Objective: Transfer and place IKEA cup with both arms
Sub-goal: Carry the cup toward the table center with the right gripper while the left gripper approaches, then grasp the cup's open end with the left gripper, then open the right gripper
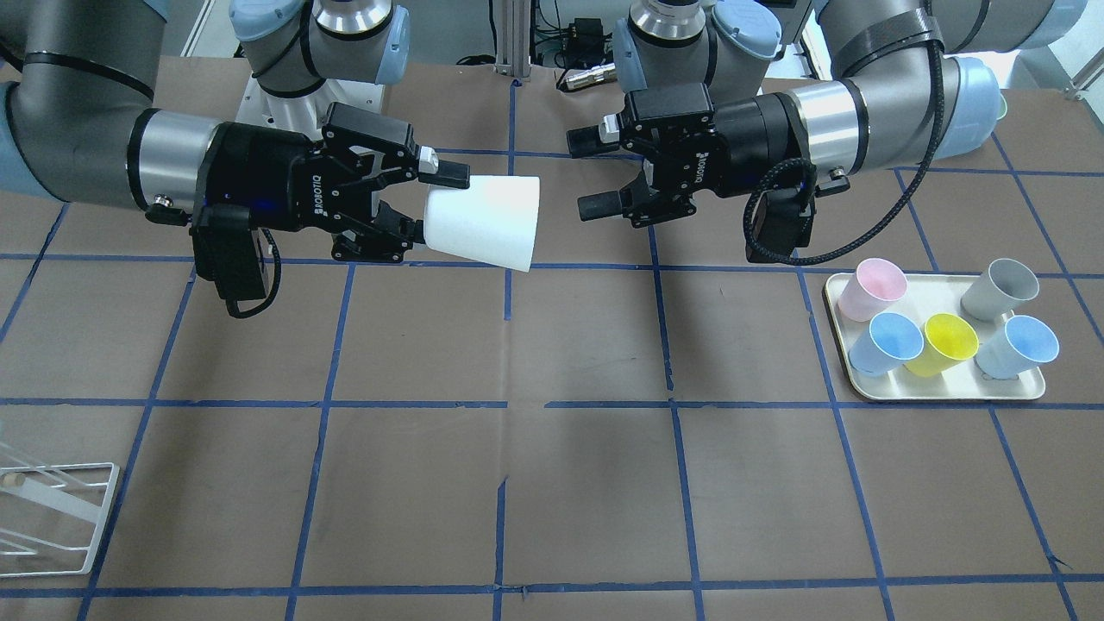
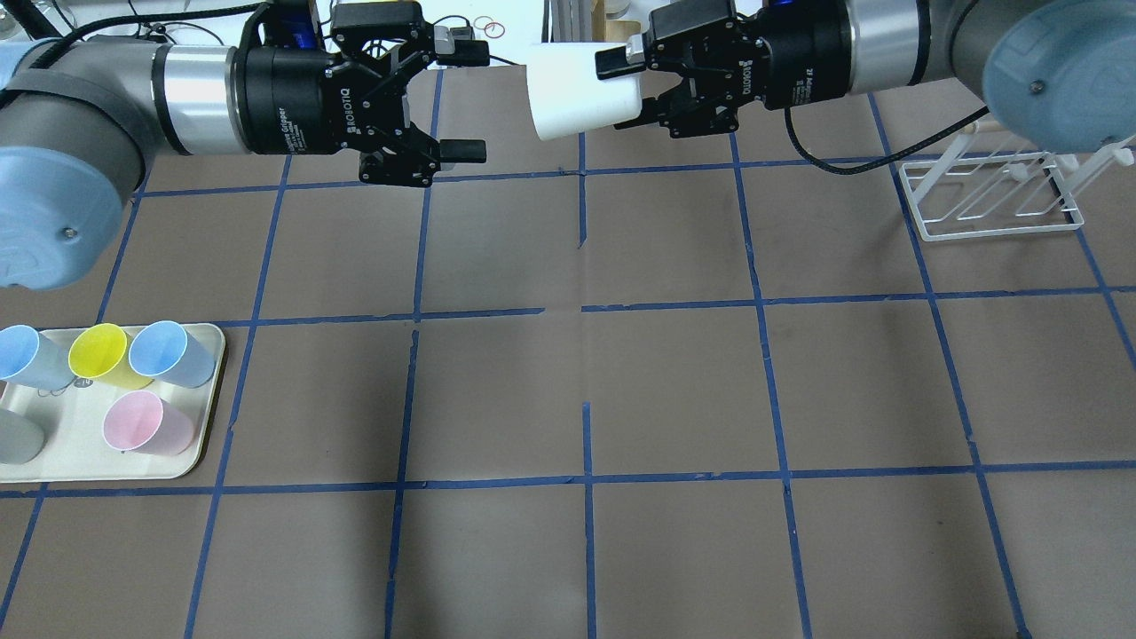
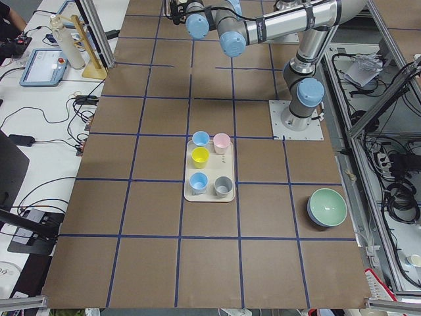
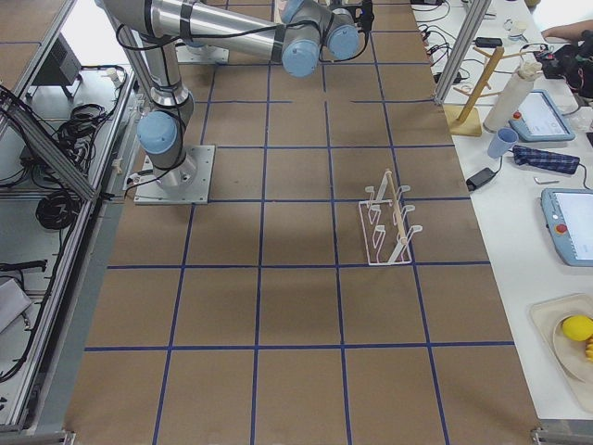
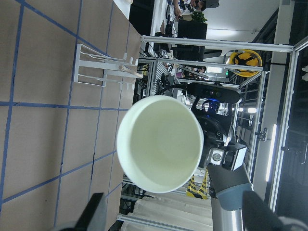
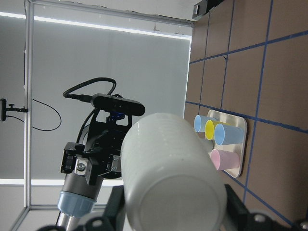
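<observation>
I see left gripper (image 2: 468, 99) spread wide, empty, arm level, just short of the IKEA cup (image 2: 577, 96). Cup hangs mid-air between grippers, axis horizontal, mouth toward left gripper, base pinched by right gripper (image 2: 624, 89), forearm level.

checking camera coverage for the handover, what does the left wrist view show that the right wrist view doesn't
Only left wrist: the IKEA cup seen into its open mouth, hollow inside showing, plus the white rack beyond it. Only right wrist: the cup's closed base, the tray of coloured cups, and the open left tool facing it. Both: the same cup, held sideways in the right tool.
</observation>
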`<state>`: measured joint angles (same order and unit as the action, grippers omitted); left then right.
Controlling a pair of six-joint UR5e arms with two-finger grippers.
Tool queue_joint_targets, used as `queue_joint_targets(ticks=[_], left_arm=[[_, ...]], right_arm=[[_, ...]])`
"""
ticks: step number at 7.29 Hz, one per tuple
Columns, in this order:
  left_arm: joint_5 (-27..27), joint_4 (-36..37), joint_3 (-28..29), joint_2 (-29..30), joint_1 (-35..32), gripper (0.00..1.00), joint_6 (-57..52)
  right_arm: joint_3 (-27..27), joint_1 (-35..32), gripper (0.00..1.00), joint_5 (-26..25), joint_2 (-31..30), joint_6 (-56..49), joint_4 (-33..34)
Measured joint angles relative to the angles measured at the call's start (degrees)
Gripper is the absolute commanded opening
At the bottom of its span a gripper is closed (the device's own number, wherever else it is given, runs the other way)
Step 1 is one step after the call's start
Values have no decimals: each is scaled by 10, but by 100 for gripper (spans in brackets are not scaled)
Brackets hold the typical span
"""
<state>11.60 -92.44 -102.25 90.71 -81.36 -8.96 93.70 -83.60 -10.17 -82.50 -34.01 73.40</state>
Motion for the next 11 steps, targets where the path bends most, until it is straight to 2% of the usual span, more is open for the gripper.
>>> queue_joint_targets(ticks=[2,5,7,8,9,11], left_arm=[[-24,17,2,1,-7,100,0],[-33,97,1,13,-9,100,6],[-46,117,0,16,-10,100,17],[-50,119,1,16,-11,88,21],[-52,120,1,15,-14,59,23],[-51,121,0,15,-20,18,21]], right_arm=[[16,-1,0,20,0,0,-9],[27,-11,0,38,-4,1,-10],[27,-22,0,46,-2,0,-10],[27,-25,0,47,-2,0,-9],[27,-27,0,48,-2,0,-9],[27,-32,0,51,-2,0,-8]])
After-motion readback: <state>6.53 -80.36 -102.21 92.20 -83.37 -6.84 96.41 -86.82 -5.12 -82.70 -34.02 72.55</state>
